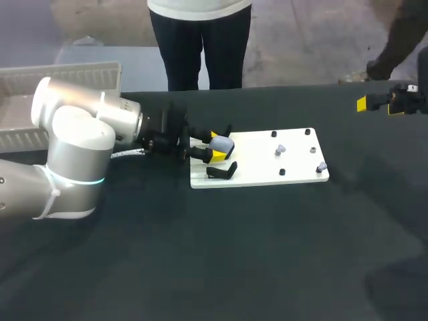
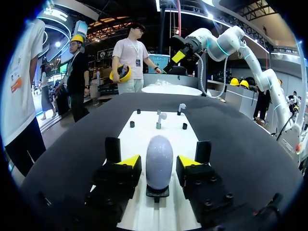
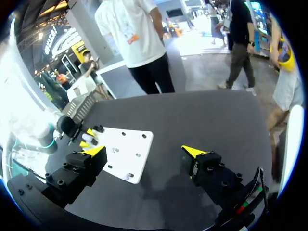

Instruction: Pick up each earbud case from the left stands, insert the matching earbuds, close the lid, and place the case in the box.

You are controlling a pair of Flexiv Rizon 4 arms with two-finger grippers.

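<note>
A pale grey earbud case point(image 1: 221, 144) point(image 2: 159, 163) stands upright on a small black stand point(image 2: 157, 192) at the left end of the white board point(image 1: 267, 175). My left gripper point(image 1: 215, 146) point(image 2: 159, 161) straddles the case, one yellow tip on each side, and a thin gap shows on both sides. A second black stand point(image 1: 223, 171) beside it is empty. Two small earbuds point(image 1: 281, 149) point(image 1: 322, 166) sit on pegs toward the board's right end. My right gripper point(image 1: 380, 107) point(image 3: 144, 152) hovers open over the table's far right, holding nothing.
A grey ribbed box point(image 1: 67, 70) sits at the back left behind my left arm. Small black pegs point(image 1: 273, 134) dot the white board. Dark tabletop point(image 1: 234, 254) spreads in front of the board and to its right.
</note>
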